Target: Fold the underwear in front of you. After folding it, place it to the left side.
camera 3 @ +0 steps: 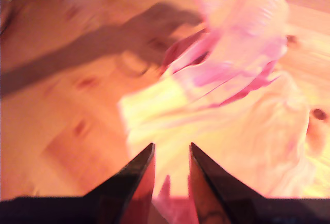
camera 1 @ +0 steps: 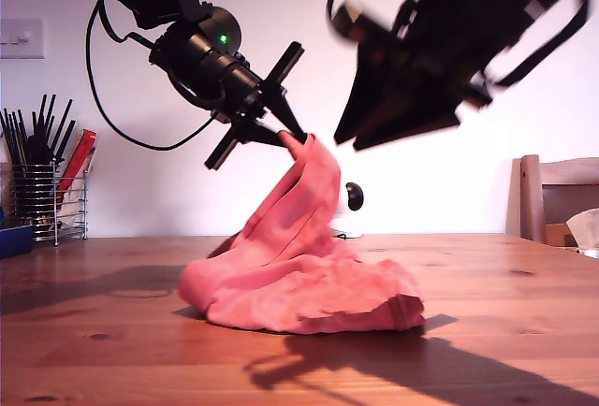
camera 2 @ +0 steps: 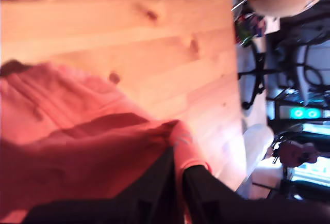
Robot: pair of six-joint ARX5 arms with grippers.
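The coral-red underwear (camera 1: 299,275) lies bunched on the wooden table (camera 1: 94,350), with one corner pulled up into a peak. My first gripper (camera 1: 295,137) hangs above the exterior view's middle, shut on that lifted corner. The first wrist view shows its dark fingers pinching the hem (camera 2: 178,170) above the rest of the underwear (camera 2: 77,141). My second gripper (camera 1: 348,135) hovers blurred at the exterior view's upper right, clear of the cloth. In the second wrist view it (camera 3: 170,149) is open with a narrow gap, holding nothing, above the underwear (camera 3: 232,79).
A wire rack of black utensils with a flat red item (camera 1: 42,191) stands at the exterior view's far left, a blue object (camera 1: 14,239) beside it. A wooden chair (camera 1: 557,200) sits at the exterior view's right. A small black object (camera 1: 355,196) lies behind the cloth.
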